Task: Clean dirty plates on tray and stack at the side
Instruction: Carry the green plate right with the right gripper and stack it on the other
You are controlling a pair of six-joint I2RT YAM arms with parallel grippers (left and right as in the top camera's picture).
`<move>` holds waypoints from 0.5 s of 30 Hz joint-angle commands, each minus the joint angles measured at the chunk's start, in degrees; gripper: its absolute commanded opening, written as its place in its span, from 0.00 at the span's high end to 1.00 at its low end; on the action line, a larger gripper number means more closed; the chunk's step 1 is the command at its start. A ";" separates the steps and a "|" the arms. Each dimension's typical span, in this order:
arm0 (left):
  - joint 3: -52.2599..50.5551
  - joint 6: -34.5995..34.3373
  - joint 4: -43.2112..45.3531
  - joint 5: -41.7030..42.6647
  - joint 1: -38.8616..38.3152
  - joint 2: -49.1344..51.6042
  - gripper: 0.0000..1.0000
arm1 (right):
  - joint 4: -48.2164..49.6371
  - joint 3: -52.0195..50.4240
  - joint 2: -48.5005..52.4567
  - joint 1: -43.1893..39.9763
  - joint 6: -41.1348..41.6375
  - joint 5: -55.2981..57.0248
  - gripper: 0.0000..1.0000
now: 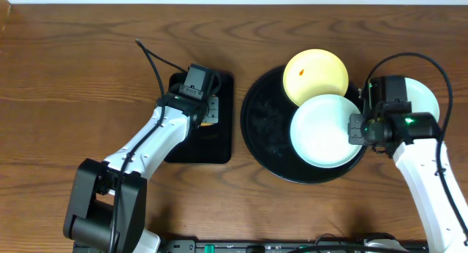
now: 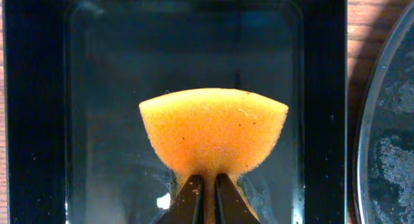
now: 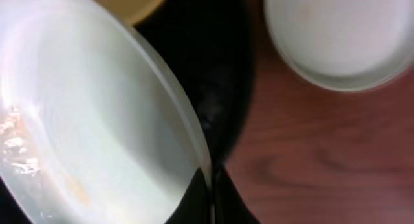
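My left arm (image 1: 157,136) slants up from its base at the near-left edge, forearm stretched toward the far side. The left gripper (image 2: 206,180) is pinched tight on the orange sponge (image 2: 213,130) (fingers nearly meeting). My right arm (image 1: 428,172) rises from the near right, wrist turned inward, and the right gripper (image 3: 210,179) is clamped on the mint plate (image 3: 97,120) at its rim.

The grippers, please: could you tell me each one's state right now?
Left gripper: shut on the orange sponge.
Right gripper: shut on the mint plate's rim.
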 commanded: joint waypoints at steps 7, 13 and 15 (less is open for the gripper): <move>-0.57 0.68 -0.13 -0.39 0.13 -0.07 0.92 | -10.03 6.25 -0.02 0.44 -1.42 16.52 0.99; -0.57 0.68 -0.13 -0.39 0.13 -0.07 0.93 | -9.33 6.25 0.20 1.33 1.90 25.66 0.99; -0.57 0.68 -0.13 -0.39 0.13 -0.07 0.92 | -7.98 6.25 0.24 2.64 2.27 26.64 0.99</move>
